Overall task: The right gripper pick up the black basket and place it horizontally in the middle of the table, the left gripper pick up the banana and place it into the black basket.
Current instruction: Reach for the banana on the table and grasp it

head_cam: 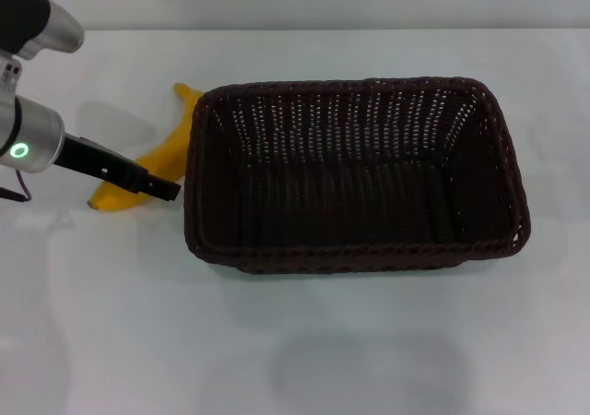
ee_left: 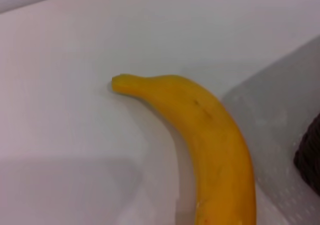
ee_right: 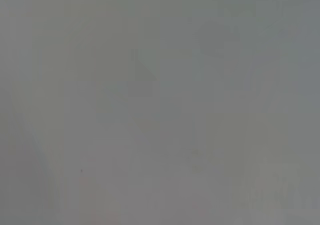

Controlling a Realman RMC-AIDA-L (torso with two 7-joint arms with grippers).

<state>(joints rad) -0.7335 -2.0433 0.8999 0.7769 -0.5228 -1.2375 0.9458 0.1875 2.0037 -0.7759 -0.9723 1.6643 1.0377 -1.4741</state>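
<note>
Plain white surface (head_cam: 138,341) | my left end effector (head_cam: 164,191) over curved yellow banana (head_cam: 166,157), finger state unclear | risk: clipping dark woven wicker basket (head_cam: 355,258) alongside.

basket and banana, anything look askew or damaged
Nothing stands out. The black basket sits upright and level on the table; the banana lies intact beside it, with the left gripper over it.

The large rectangular dark brown-black wicker basket (head_cam: 355,249) is rough woven cane with a braided rim and openwork sides; the curved yellow banana (ee_left: 210,135) has smooth, matt skin; the plain white table (head_cam: 277,341) is smooth, faintly glossy; the left gripper (head_cam: 164,189) looks brushed silver metal with a matt black finger.
</note>
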